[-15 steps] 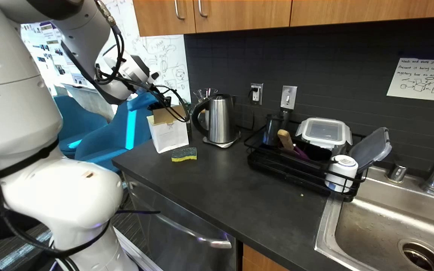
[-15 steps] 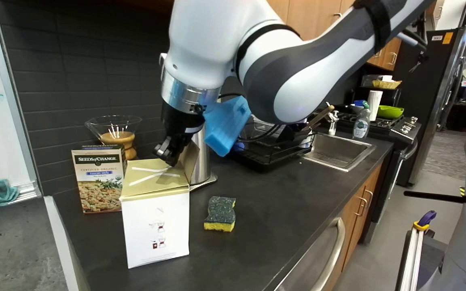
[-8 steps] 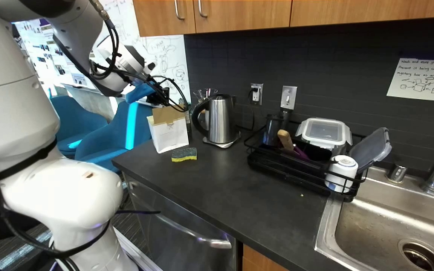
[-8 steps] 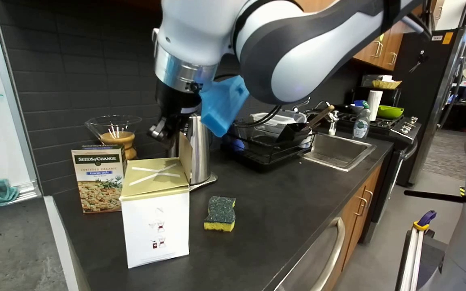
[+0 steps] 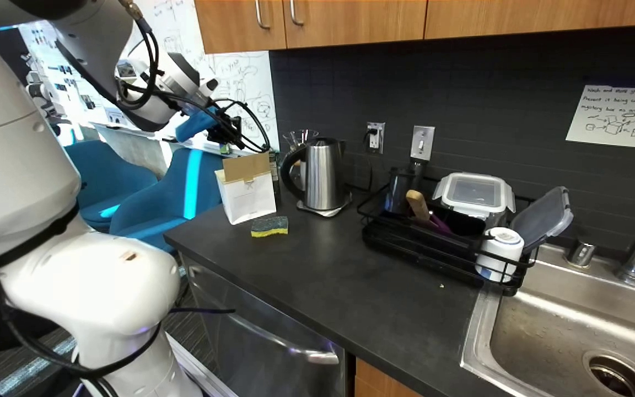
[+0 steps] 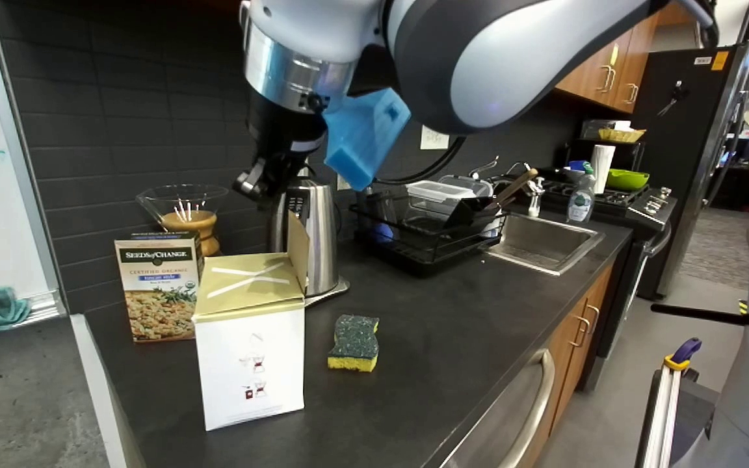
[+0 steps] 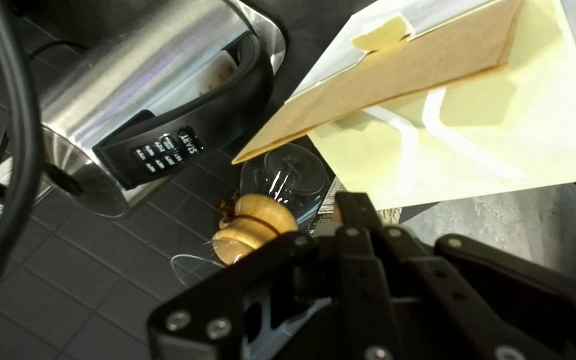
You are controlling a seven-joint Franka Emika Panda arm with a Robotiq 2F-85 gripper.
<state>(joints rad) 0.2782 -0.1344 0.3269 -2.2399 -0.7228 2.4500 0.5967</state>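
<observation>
Above white box | pincer: clenched | kettle and sponge near box

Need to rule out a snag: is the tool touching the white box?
Apart: in an exterior view, the tool hangs above the white box, dark wall showing in the gap between them.
</observation>
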